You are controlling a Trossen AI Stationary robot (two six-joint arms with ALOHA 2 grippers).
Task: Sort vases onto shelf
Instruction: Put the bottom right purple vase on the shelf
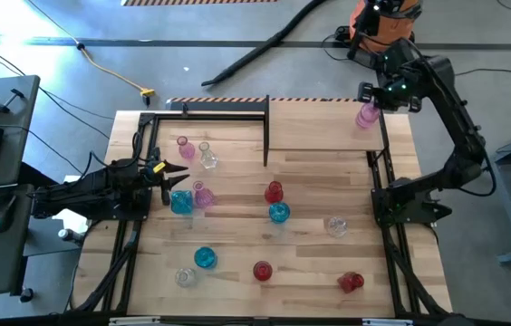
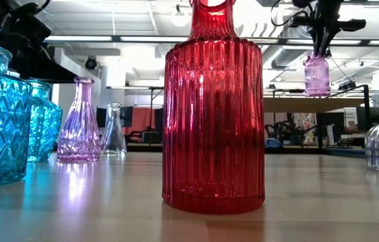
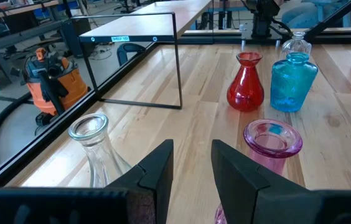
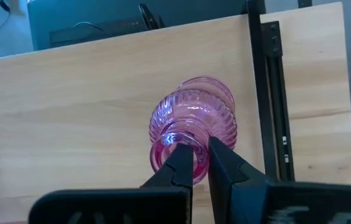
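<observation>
Your right gripper point(image 4: 200, 163) pinches the pink vase point(image 4: 194, 121) by its rim above the shelf point(image 1: 319, 127) top, so lower and release, while your left gripper point(image 3: 192, 163) waits open, empty, at the table's left.

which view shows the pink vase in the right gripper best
Right wrist view: the pink vase fills it, right gripper pinching its rim. High view shows it small over the shelf; low view, hanging far off; left wrist, not at all.
</observation>
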